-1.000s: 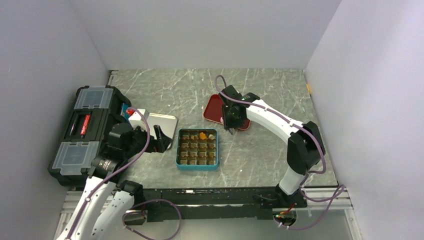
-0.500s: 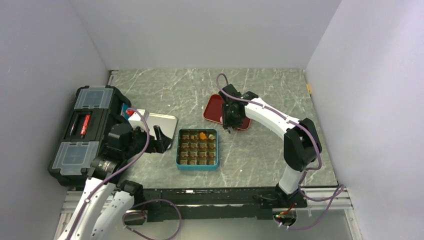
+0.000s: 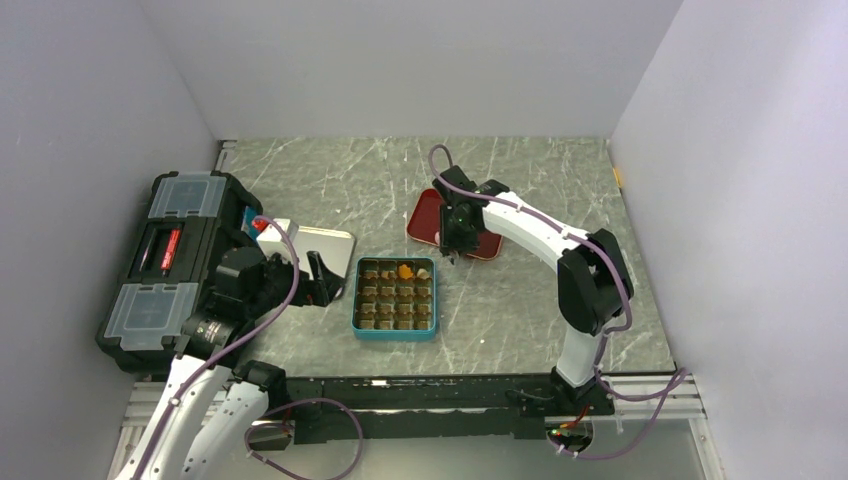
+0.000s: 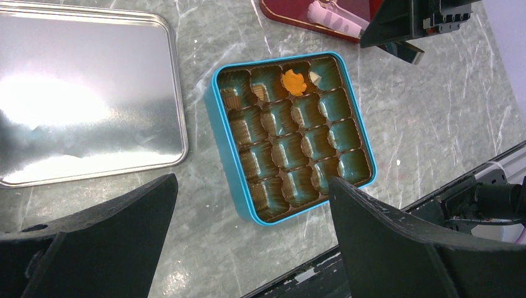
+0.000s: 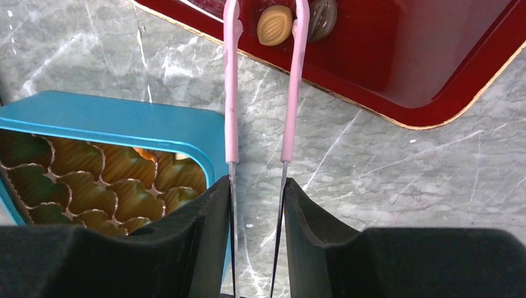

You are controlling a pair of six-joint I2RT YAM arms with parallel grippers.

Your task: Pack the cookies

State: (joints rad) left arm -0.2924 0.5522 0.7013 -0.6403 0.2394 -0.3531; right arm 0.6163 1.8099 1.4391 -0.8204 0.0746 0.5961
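Observation:
My right gripper (image 5: pixel 257 186) is shut on thin tongs (image 5: pixel 231 93) with pink tips. The tips reach into the red tray (image 5: pixel 434 74) and stand on either side of a pale tan cookie (image 5: pixel 275 25). A round dark-brown cookie (image 5: pixel 324 15) lies right beside it. The teal tin (image 4: pixel 214 124) holds an orange flower cookie (image 4: pixel 294 82), a pale piece (image 4: pixel 315 77) and two small pieces (image 4: pixel 231 98) in its back row. My left gripper (image 4: pixel 250 183) is open and empty above the table at the tin's near left. In the top view the right gripper (image 3: pixel 452 245) is at the tray's near edge.
The tin's silver lid (image 4: pixel 87 93) lies flat left of the tin. A black toolbox (image 3: pixel 170 260) stands at the far left, behind my left gripper (image 3: pixel 322 280). The red tray (image 3: pixel 425 215) sits behind the tin (image 3: pixel 395 328). Walls close in three sides.
My right gripper with the tongs has shifted a little left and back toward the red tray, and its elbow has swung inward. The left arm has not moved.

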